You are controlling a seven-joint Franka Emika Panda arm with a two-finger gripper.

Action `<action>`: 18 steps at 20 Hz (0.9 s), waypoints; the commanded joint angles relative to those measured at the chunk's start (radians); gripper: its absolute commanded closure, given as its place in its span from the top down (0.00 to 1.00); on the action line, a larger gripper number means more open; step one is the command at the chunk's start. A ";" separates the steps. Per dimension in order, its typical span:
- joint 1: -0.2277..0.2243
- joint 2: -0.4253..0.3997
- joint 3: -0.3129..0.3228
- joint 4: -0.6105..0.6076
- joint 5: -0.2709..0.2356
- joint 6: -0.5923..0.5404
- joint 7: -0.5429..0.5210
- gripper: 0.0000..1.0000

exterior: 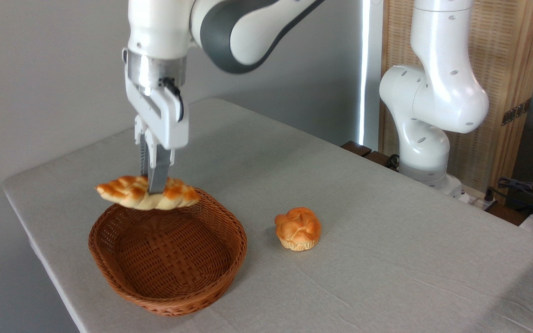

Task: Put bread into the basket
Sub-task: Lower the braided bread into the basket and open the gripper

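Golden braided bread (146, 193) hangs in your tool (154, 187), the two fingers pinching it across its middle, clear of the counter (387, 259). Look where it sits: over the far-left part of the wicker basket (167, 249), not over the centre. The loaf's long axis runs left to right, roughly level, its left tip poking out past the rim, its right tip just over the far edge. The basket's open floor lies below the tool, so I'd say the next move is almost straight down, then release. Plenty of room inside; the loaf is shorter than the basket is wide. The small knotted bun (297, 228) sits well apart on the right, no obstacle.
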 commanded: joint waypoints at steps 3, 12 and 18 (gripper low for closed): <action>-0.021 0.070 0.001 0.016 0.024 0.044 -0.004 1.00; -0.027 0.078 -0.001 0.010 0.024 0.042 -0.001 1.00; -0.027 0.052 0.005 0.021 0.023 0.039 -0.007 1.00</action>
